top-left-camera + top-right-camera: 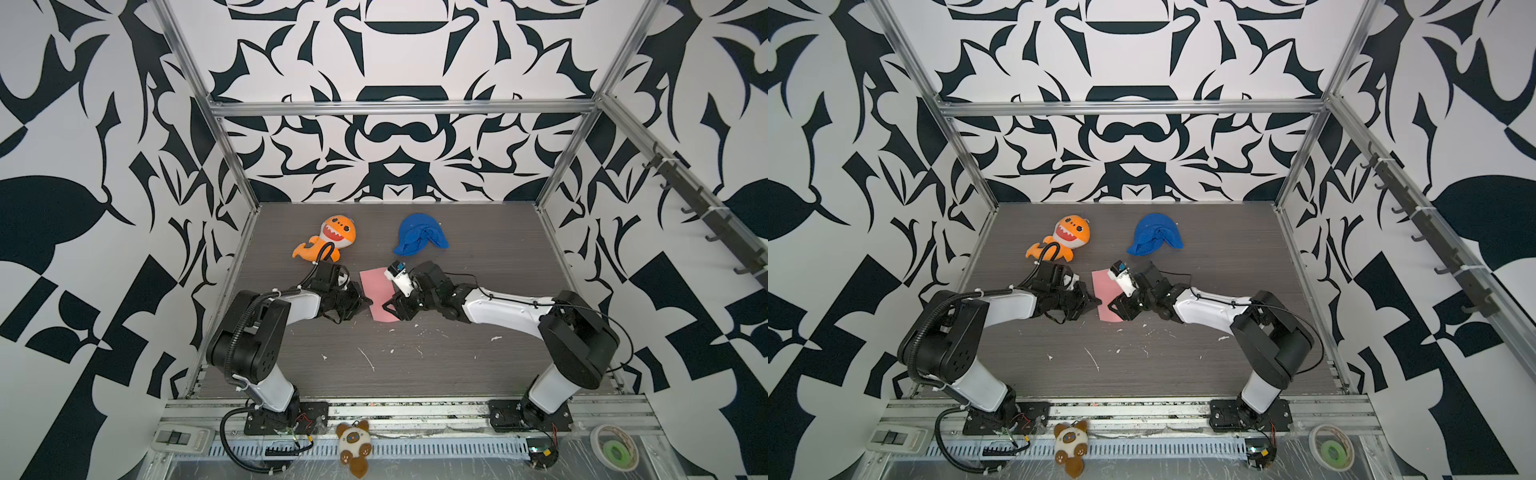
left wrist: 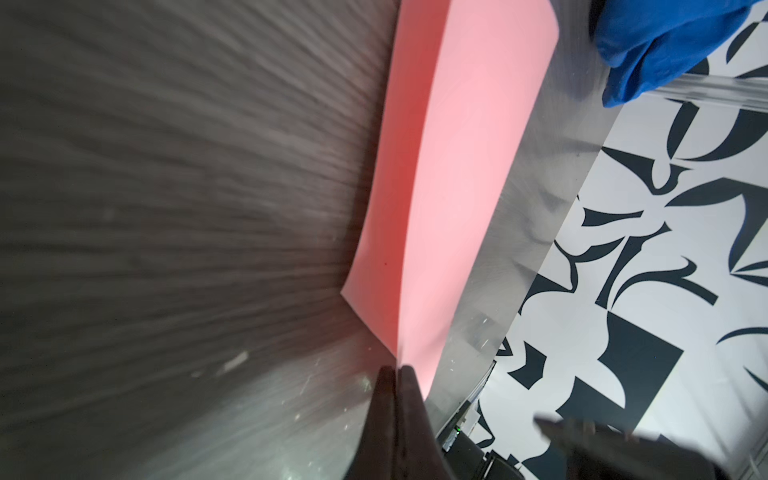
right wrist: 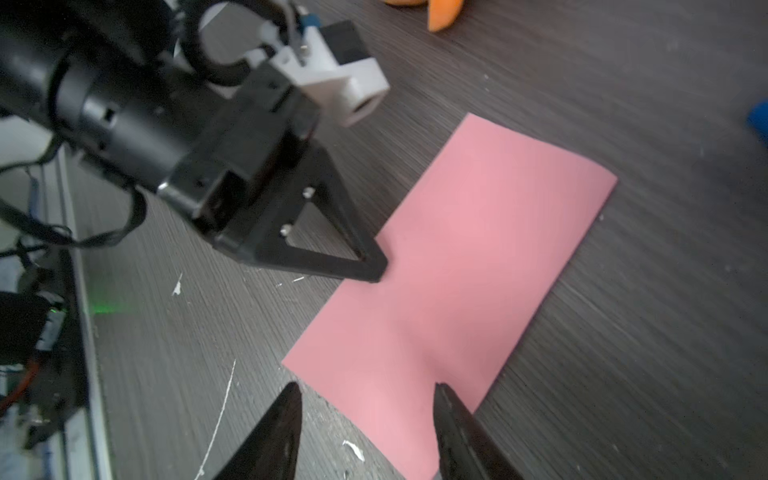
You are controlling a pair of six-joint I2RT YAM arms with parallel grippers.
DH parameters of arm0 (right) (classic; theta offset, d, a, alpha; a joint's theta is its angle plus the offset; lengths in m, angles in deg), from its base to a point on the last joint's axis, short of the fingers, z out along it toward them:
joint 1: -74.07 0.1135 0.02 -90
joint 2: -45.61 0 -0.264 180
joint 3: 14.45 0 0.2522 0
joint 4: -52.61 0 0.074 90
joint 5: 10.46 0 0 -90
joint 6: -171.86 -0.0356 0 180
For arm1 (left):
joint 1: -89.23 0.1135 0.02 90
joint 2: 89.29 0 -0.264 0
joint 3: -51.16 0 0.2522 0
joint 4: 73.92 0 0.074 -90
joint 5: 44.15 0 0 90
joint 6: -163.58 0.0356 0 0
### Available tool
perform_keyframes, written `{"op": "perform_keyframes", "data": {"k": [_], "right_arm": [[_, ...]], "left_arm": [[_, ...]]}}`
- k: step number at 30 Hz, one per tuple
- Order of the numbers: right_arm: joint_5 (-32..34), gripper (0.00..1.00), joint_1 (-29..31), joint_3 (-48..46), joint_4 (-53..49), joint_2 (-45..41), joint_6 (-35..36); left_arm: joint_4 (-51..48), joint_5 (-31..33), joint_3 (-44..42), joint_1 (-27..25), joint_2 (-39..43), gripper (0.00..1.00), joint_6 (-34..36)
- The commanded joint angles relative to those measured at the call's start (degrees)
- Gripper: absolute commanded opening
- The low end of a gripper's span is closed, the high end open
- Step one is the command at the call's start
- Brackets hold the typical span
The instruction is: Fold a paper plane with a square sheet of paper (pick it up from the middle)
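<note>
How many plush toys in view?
2. Orange shark plush on the table, far left; brown-and-white plush on the front rail, off the tabletop. Others could be hidden.

— What carries everything?
— A dark grey wood-grain table (image 1: 457,374). Toward its back lie an orange shark plush (image 1: 332,239) on the left and a blue cloth lump (image 1: 419,239) on the right, well apart.
— And nearer the middle?
— A pink sheet of paper (image 1: 376,291), rectangular in outline. Small white flecks (image 1: 368,359) dot the nearer half of the table.
</note>
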Motion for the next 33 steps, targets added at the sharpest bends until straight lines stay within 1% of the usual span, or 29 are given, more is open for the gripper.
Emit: {"op": "perform_keyframes", "data": {"k": [1, 6, 10, 13, 17, 23, 30, 33], "right_arm": [[11.7, 0.55, 4.3, -1.1, 2.8, -1.2, 9.8], [15.1, 0.55, 8.0, -1.7, 6.2, 0.7, 14.8], [16.7, 0.55, 9.3, -1.1, 7.9, 3.6, 17.3], [17.2, 0.52, 9.6, 0.0, 8.3, 5.4, 17.8], [17.5, 0.45, 9.7, 0.4, 9.2, 6.2, 17.9], [15.7, 0.35, 9.7, 0.1, 9.9, 5.9, 16.7], [15.6, 0.22, 9.7, -0.1, 10.6, 5.9, 15.6], [15.4, 0.14, 9.7, -0.1, 10.8, 5.9, 15.1]], "left_arm": [[-3.8, 0.1, 1.5, -0.1, -0.4, 0.0, -2.5], [-5.4, 0.1, 2.8, -0.2, -0.4, 0.0, -3.4], [-5.5, 0.4, 2.9, -0.2, -0.5, 0.0, -3.6], [-5.4, 0.4, 2.9, -0.1, -0.8, 0.0, -3.8], [-5.4, 0.4, 2.8, -0.2, -0.8, 0.0, -3.8], [-5.3, 0.3, 2.7, -0.1, -0.8, 0.01, -3.9], [-5.5, 0.3, 2.7, -0.1, -0.8, 0.02, -3.8], [-5.7, 0.3, 2.5, -0.2, -0.5, 0.06, -3.7]]}}
